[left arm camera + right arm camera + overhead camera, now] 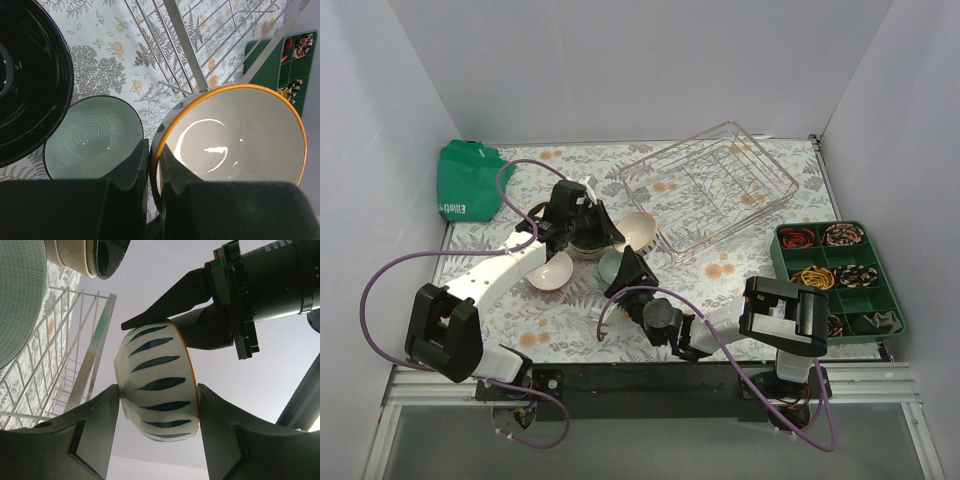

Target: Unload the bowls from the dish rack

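A bowl with an orange rim (642, 228), white inside (235, 140) and blue-striped outside (160, 385), hangs above the table in front of the wire dish rack (710, 185). My left gripper (605, 226) is shut on its rim (152, 150). My right gripper (632, 256) reaches in level from the front, and its fingers press the bowl's foot and rim (158, 390). A mint green bowl (610, 268) (92, 137), a beige bowl (550, 272) and a bowl that is black inside (25, 75) sit on the table near the left arm. The rack looks empty.
A dark green compartment tray (835, 275) of trinkets stands at the right. A green bag (465, 180) lies at the back left. White walls close in the table on three sides. Purple cables loop beside both arms.
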Available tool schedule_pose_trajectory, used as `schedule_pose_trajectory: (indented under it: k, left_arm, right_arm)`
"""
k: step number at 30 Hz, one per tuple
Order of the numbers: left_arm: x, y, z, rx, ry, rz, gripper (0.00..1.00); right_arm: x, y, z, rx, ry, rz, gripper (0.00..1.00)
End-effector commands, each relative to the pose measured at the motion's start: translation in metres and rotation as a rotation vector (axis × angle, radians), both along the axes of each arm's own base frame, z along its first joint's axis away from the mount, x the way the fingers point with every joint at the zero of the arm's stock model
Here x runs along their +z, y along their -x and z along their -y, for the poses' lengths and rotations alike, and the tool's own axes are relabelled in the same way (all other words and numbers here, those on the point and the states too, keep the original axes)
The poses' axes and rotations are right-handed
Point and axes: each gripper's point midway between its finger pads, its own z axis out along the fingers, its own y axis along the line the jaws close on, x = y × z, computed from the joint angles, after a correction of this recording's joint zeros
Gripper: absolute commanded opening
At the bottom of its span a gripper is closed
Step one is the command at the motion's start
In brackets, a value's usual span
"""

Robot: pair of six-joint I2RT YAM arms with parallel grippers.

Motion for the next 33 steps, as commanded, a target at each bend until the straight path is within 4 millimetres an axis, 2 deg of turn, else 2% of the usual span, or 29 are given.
schedule_pose_trajectory:
  k: [1, 3, 4, 5, 6, 8, 9, 10, 12, 15, 16, 18, 19, 21, 22, 23, 26, 28, 29, 30, 32, 33]
  left_arm:
    - [0.039, -0.011, -0.010, 0.044, -0.009, 0.165, 0.00]
    - [0.046, -0.015, -0.018, 0.074, -0.041, 0.190, 0.00]
    - [0.049, -0.019, -0.023, 0.096, -0.073, 0.215, 0.00]
    - [0.049, -0.021, -0.029, 0.112, -0.100, 0.220, 0.00]
    - [0.057, -0.025, -0.032, 0.126, -0.113, 0.242, 0.00]
    - [0.058, -0.031, -0.044, 0.166, -0.176, 0.265, 0.00]
    - [0.066, -0.032, -0.045, 0.168, -0.179, 0.283, 0.00]
    - [0.067, -0.038, -0.056, 0.212, -0.227, 0.302, 0.00]
    - [0.074, -0.042, -0.062, 0.235, -0.250, 0.323, 0.00]
    - [0.079, -0.046, -0.074, 0.278, -0.296, 0.346, 0.00]
    - [0.083, -0.045, -0.076, 0.284, -0.299, 0.355, 0.00]
    - [0.084, -0.046, -0.083, 0.309, -0.322, 0.361, 0.00]
    - [0.087, -0.044, -0.087, 0.319, -0.328, 0.367, 0.00]
    - [0.088, -0.044, -0.095, 0.347, -0.352, 0.375, 0.00]
    - [0.089, -0.040, -0.100, 0.355, -0.364, 0.377, 0.00]
    - [0.089, -0.039, -0.103, 0.366, -0.371, 0.377, 0.00]
    - [0.085, -0.029, -0.117, 0.398, -0.398, 0.374, 0.00]
    - [0.080, -0.022, -0.123, 0.416, -0.406, 0.363, 0.00]
    - [0.075, -0.015, -0.128, 0.426, -0.408, 0.355, 0.00]
    - [0.072, -0.011, -0.132, 0.436, -0.412, 0.349, 0.00]
    - [0.063, -0.002, -0.141, 0.461, -0.430, 0.332, 0.00]
    - [0.057, 0.005, -0.147, 0.474, -0.441, 0.326, 0.00]
  right_arm:
    - [0.086, 0.004, 0.023, -0.004, -0.536, 0.089, 0.03]
    - [0.084, 0.004, 0.024, -0.006, -0.530, 0.085, 0.06]
    - [0.083, 0.004, 0.024, -0.007, -0.528, 0.082, 0.18]
    - [0.082, 0.005, 0.024, -0.004, -0.526, 0.079, 0.21]
    - [0.079, 0.005, 0.024, -0.005, -0.522, 0.070, 0.33]
    - [0.077, 0.006, 0.024, -0.006, -0.518, 0.060, 0.52]
    - [0.074, 0.005, 0.026, -0.012, -0.520, 0.048, 0.69]
    - [0.072, 0.005, 0.026, -0.015, -0.514, 0.040, 0.75]
    - [0.067, 0.005, 0.027, -0.021, -0.517, 0.009, 0.89]
    - [0.062, 0.005, 0.029, -0.028, -0.518, -0.037, 0.96]
    - [0.051, 0.005, 0.027, -0.024, -0.509, -0.084, 0.96]
    - [0.048, 0.005, 0.028, -0.031, -0.524, -0.135, 0.98]
    - [0.033, 0.005, 0.024, -0.036, -0.502, -0.205, 0.99]
    - [0.032, 0.006, 0.023, -0.030, -0.550, -0.297, 0.99]
    - [0.012, 0.008, 0.023, -0.053, -0.545, -0.395, 0.98]
    - [0.023, 0.010, 0.020, -0.042, -0.600, -0.437, 0.99]
    - [0.010, 0.014, 0.014, -0.066, -0.626, -0.631, 0.99]
    - [0.009, 0.011, 0.013, -0.080, -0.670, -0.707, 0.99]
    - [-0.004, 0.013, 0.019, -0.129, -0.683, -0.780, 0.99]
    - [0.007, 0.006, 0.015, -0.128, -0.733, -0.828, 0.99]
    - [0.008, 0.006, 0.014, -0.123, -0.766, -0.925, 0.99]
    - [0.008, 0.000, 0.021, -0.159, -0.808, -0.962, 0.99]
